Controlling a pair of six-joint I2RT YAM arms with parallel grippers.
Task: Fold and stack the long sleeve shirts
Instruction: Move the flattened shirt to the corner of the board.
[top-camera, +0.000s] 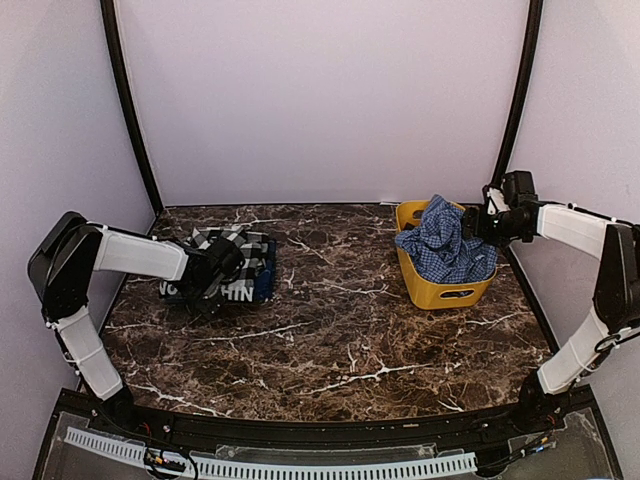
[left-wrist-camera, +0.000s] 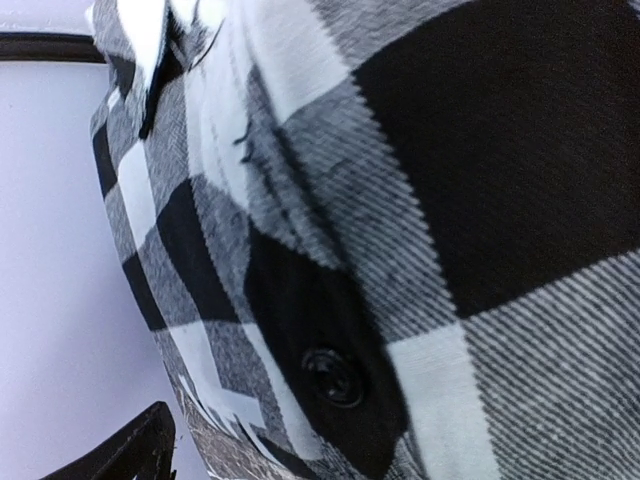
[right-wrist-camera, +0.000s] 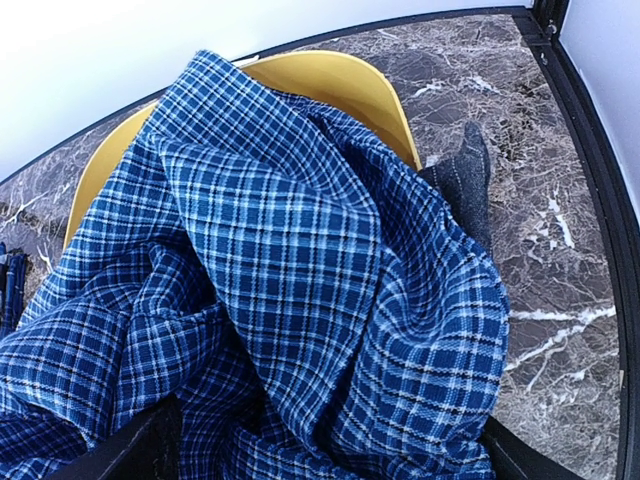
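The black-and-white plaid shirt (top-camera: 240, 242) lies folded on the left of the marble table, white lettering showing along its near edge. My left gripper (top-camera: 220, 264) is moving low over it, open. In the left wrist view the plaid cloth (left-wrist-camera: 420, 200) fills the frame with a black button (left-wrist-camera: 335, 377), and only one finger (left-wrist-camera: 130, 455) shows, clear of the cloth. The blue checked shirt (top-camera: 440, 240) is bunched up in the yellow bin (top-camera: 440, 292). My right gripper (right-wrist-camera: 330, 430) stands open at its right side, with blue folds (right-wrist-camera: 290, 250) bulging between the spread fingers.
The yellow bin (right-wrist-camera: 330, 80) stands at the right rear, close to the black frame post (top-camera: 515, 110). A dark grey cloth (right-wrist-camera: 465, 185) hangs by the bin's rim. Lavender walls close in the back and both sides.
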